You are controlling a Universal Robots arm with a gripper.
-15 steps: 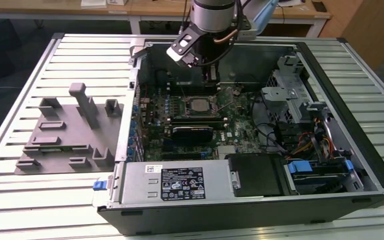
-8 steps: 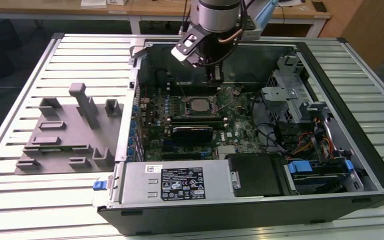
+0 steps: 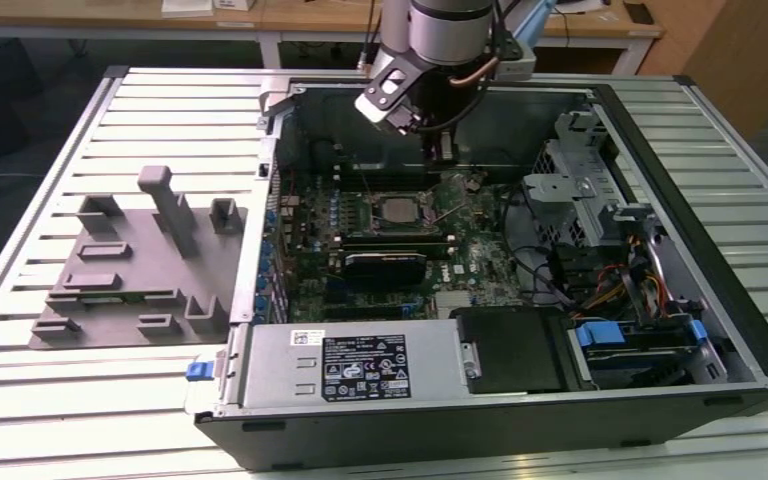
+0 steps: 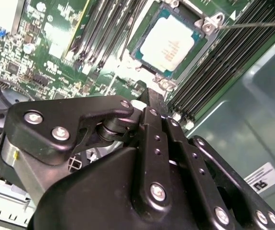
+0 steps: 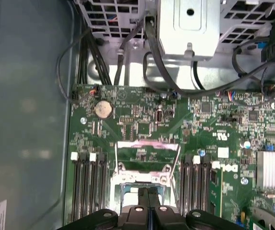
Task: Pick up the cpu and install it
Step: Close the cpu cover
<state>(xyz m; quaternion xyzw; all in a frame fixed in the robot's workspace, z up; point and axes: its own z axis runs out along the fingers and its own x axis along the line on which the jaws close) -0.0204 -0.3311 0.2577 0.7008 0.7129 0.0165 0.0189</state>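
The cpu [image 3: 395, 210], a shiny silver-white square, lies flat in the black socket frame [image 3: 367, 212] on the green motherboard inside the open computer case. The second wrist view shows the cpu [image 4: 168, 43] seated in the socket with nothing on top of it. My gripper [image 3: 446, 152] hangs above the board, just behind the socket toward the case's back wall. Its black fingers [image 4: 155, 98] are pressed together, shut and holding nothing. In the first wrist view the gripper [image 5: 149, 192] is over the socket's raised metal load plate [image 5: 147, 153].
Memory slots [image 4: 214, 72] flank the socket on both sides. A grey fixture block [image 3: 131, 270] sits on the slatted table at the exterior view's left. The power supply [image 3: 357, 365], drive cage [image 3: 564, 190] and loose cables [image 3: 584, 270] crowd the case.
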